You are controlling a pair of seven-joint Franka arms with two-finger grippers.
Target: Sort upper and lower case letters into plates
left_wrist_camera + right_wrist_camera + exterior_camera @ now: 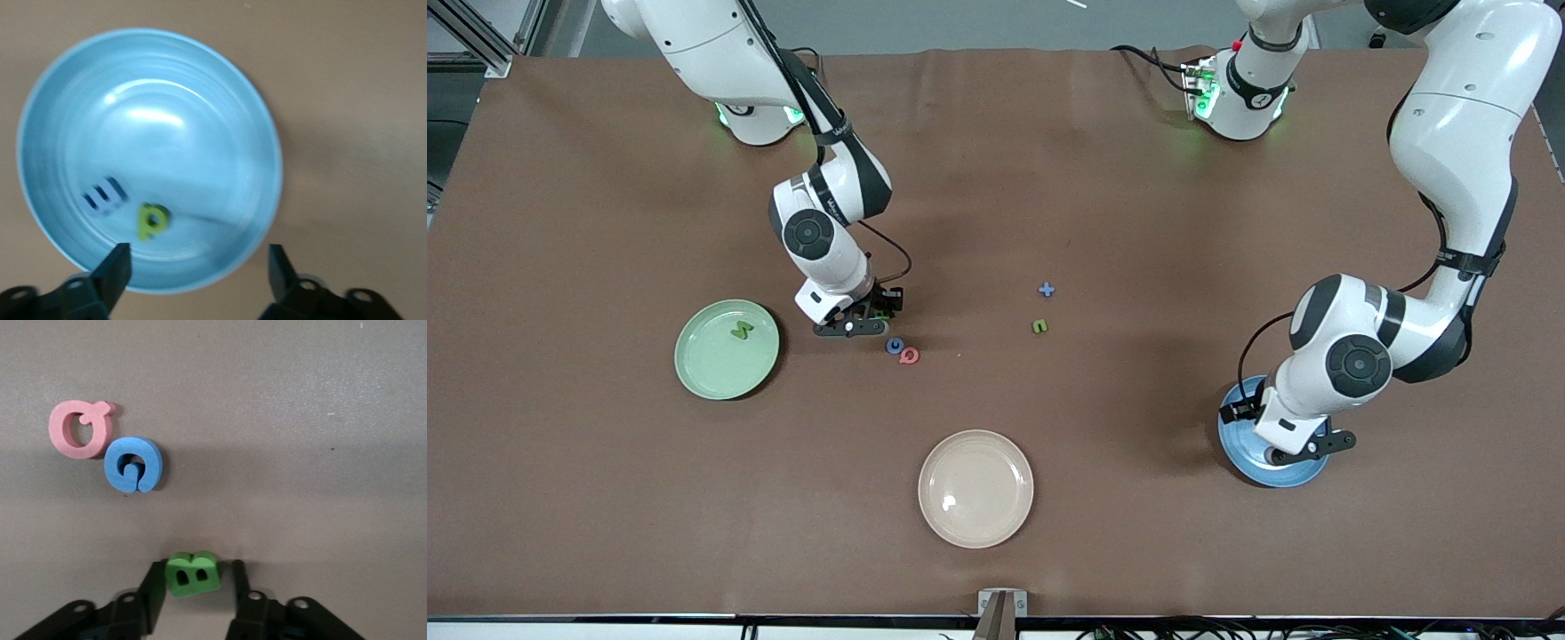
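Right gripper (195,587) closing around green letter B (193,573).
Fingers flank its sides; left gripper (200,267) hangs wide open over blue plate (253,120).

Blue plate (1240,453) half hidden under left tool (1303,453).

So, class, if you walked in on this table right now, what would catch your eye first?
Probably the right gripper closing around a green letter B beside the red Q and blue G. Next, the left gripper hanging open over the blue plate, with a green p and a blue letter lying inside.
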